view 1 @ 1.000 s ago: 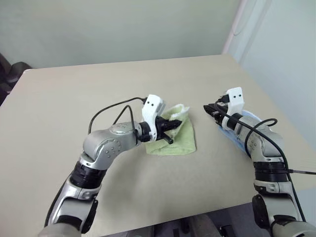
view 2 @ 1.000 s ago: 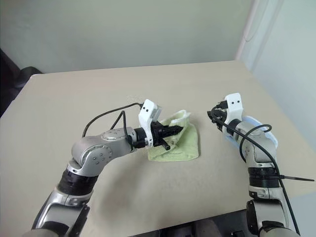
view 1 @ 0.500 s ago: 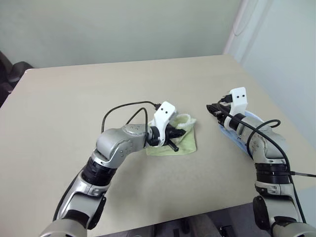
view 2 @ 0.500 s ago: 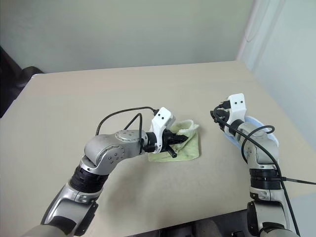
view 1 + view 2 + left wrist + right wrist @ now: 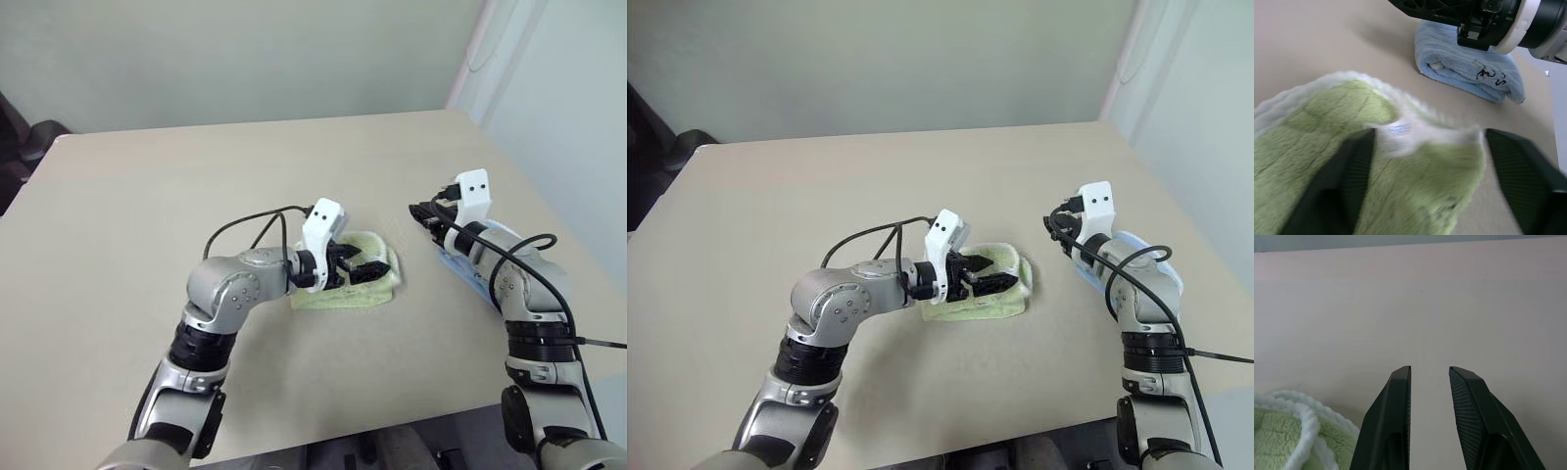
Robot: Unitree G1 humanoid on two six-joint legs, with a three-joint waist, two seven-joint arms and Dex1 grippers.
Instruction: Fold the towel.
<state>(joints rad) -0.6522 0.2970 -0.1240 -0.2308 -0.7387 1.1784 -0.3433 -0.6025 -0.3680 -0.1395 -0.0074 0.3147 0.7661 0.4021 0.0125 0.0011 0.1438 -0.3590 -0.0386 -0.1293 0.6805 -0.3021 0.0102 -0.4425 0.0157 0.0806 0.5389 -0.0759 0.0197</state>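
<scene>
Left hand (image 5: pixel 991 280) spread wide over towel (image 5: pixel 1004 300) — right hand (image 5: pixel 1429 382) narrowly parted, empty, above surface (image 5: pixel 137 215).

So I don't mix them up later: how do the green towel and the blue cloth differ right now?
The towel is lime green with white edging and lies bunched under the left tool; the blue cloth is light blue with black print and neatly folded beneath the right arm. The blue cloth looks bulkier. Both are terry cloth on the table.

Left tool (image 5: pixel 361 266) spread wide; right tool (image 5: pixel 1429 382) slightly parted.
</scene>
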